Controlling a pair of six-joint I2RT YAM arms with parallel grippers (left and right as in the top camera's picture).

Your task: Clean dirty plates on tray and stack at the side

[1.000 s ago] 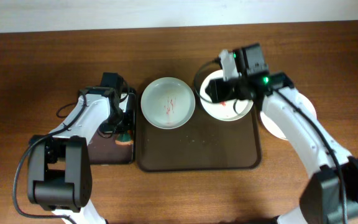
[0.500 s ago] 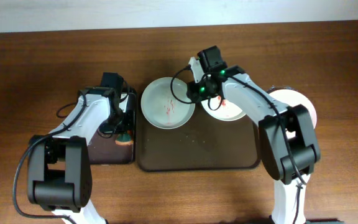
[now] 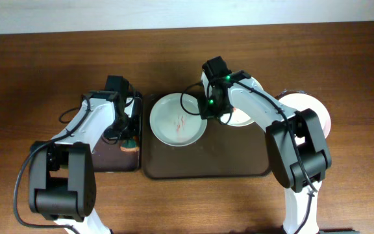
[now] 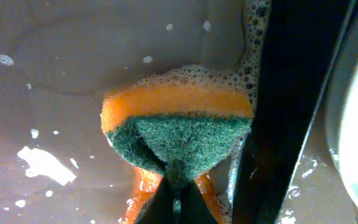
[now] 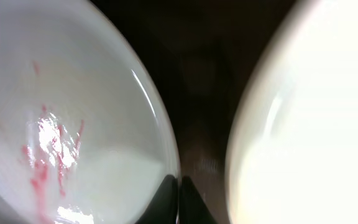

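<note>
left gripper (image 4: 176, 200) clenched on the soapy sponge (image 4: 176, 127) in the black tray (image 3: 109, 161). on the brown tray (image 3: 206, 166), the right gripper (image 5: 179, 198) pinches the smeared plate (image 3: 174, 122) by its right rim. second plate (image 3: 240, 120) is just beside it, third plate (image 3: 311, 103) on the bench (image 3: 44, 65).

Three plates (image 3: 174, 127) (image 3: 244, 121) (image 3: 317, 107), two trays (image 3: 206, 164) (image 3: 112, 161), one sponge (image 4: 179, 118), two arms (image 3: 91, 122) (image 3: 260, 104).

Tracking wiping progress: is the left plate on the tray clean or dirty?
Dirty. The plate shows red smears on its inside in both the overhead and right wrist views.
</note>
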